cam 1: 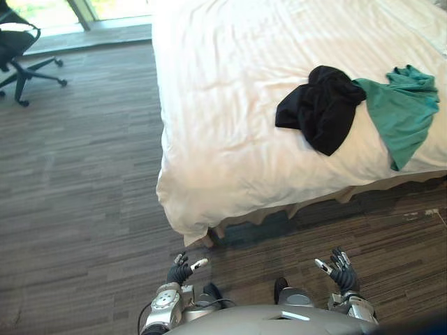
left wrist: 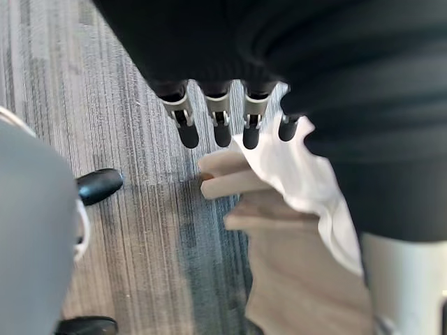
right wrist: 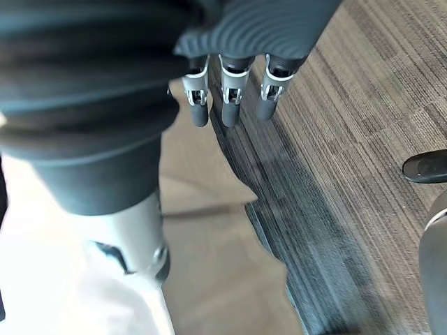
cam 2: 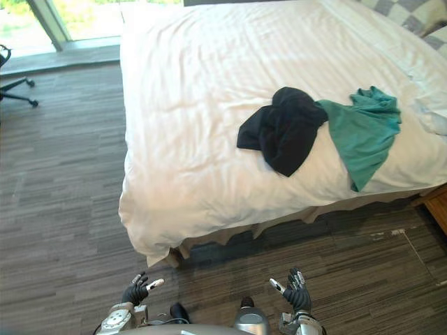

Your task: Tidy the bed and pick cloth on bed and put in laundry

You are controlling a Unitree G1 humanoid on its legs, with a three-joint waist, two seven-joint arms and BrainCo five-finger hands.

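Evidently nothing is collected yet: we hold our left hand (cam 1: pixel 183 271) and right hand (cam 1: pixel 341 272) with fingers loosely spread and empty, while the black cloth (cam 1: pixel 323 106) and green cloth (cam 1: pixel 401 112) lie touching on the bed (cam 1: pixel 223 105), well ahead of both, nearer the right hand.

We are seeing daylight coming through the window (cam 1: pixel 42 10) at upper left, glaring off the white bed (cam 1: pixel 230 84); a dark shadow is lying on the floor (cam 1: pixel 84 174) beneath its lower edge.
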